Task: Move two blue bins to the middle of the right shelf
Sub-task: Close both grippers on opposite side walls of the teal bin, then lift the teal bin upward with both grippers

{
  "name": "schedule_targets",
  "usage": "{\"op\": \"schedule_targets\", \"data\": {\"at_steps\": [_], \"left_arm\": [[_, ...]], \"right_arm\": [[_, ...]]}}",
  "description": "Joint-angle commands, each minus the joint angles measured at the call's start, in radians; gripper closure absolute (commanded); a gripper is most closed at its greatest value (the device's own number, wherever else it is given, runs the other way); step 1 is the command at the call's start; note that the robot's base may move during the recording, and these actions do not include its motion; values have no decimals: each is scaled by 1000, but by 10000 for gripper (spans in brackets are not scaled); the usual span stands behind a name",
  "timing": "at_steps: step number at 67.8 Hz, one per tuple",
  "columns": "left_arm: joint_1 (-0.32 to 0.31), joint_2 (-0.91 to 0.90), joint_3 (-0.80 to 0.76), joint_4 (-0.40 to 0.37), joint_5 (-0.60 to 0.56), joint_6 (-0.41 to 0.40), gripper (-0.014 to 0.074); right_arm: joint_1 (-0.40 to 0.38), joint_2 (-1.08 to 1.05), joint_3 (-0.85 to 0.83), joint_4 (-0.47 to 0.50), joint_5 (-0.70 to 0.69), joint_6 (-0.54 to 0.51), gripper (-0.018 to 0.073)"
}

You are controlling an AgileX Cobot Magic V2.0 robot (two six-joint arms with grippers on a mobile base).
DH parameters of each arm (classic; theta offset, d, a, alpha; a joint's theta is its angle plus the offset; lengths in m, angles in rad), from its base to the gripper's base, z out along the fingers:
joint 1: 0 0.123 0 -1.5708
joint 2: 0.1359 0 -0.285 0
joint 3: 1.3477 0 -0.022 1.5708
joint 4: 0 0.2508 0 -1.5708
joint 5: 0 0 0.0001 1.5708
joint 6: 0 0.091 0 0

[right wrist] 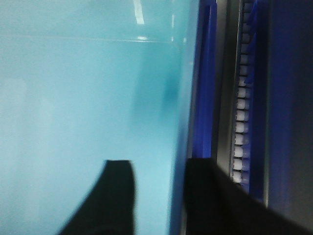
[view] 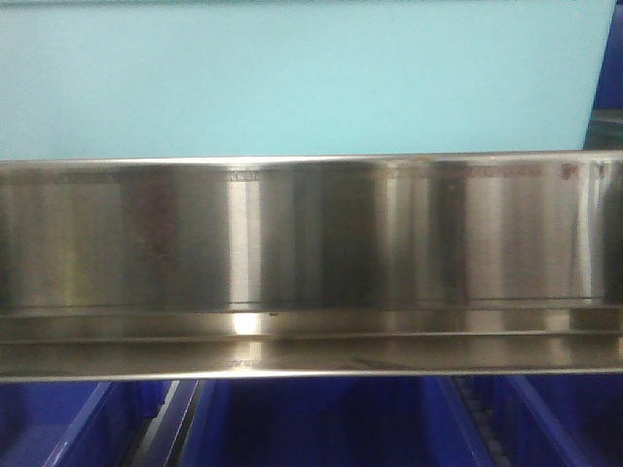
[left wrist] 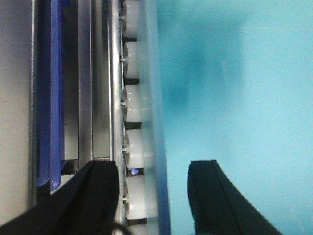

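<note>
A large pale turquoise plastic bin (view: 292,78) takes up the upper third of the front view. Its smooth wall stands directly behind and above a wide brushed stainless-steel shelf beam (view: 311,253), which runs level across the whole picture. The same bin fills most of both wrist views, as a flat turquoise surface that reaches the picture edge.

Below the beam are dark blue plastic bins (view: 331,428) side by side, with only their rims and inner walls showing. The left wrist view shows a dark blue bin rim (left wrist: 51,98) at the far left, beyond grey metal rails. The right wrist view shows a dark blue bin wall (right wrist: 208,98) just beside the turquoise bin's edge.

A row of white plastic rollers (left wrist: 134,103) lies against the turquoise bin's wall in the left wrist view. A narrower track of small pale rollers (right wrist: 240,112) runs along the right of the other wrist view.

The black left fingers (left wrist: 93,196) are spread, one on each side of the turquoise wall, with a gap showing on both sides. The black right fingers (right wrist: 205,196) are also spread across the bin's edge; whether the outer one touches the rim cannot be told.
</note>
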Motion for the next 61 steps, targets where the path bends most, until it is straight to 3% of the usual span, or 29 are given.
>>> {"op": "schedule_targets", "data": {"at_steps": [1, 5, 10, 21, 39, 53, 61], "left_arm": [[-4, 10, 2, -7, 13, 11, 353], [-4, 10, 2, -7, 13, 11, 367], [-4, 10, 2, -9, 13, 11, 438], [-4, 10, 2, -11, 13, 11, 708], [-4, 10, 2, -4, 13, 11, 707], [-25, -10, 2, 83, 19, 11, 707], [-43, -24, -4, 86, 17, 11, 707]], "right_arm": [[3, -1, 0, -2, -4, 1, 617], [3, -1, 0, -2, 1, 1, 725], [3, -1, 0, -2, 8, 1, 724], [3, -1, 0, -2, 17, 1, 724], [3, -1, -2, -15, 18, 1, 724], [3, -1, -28, -55, 24, -1, 724], [3, -3, -36, -61, 26, -3, 724]]}}
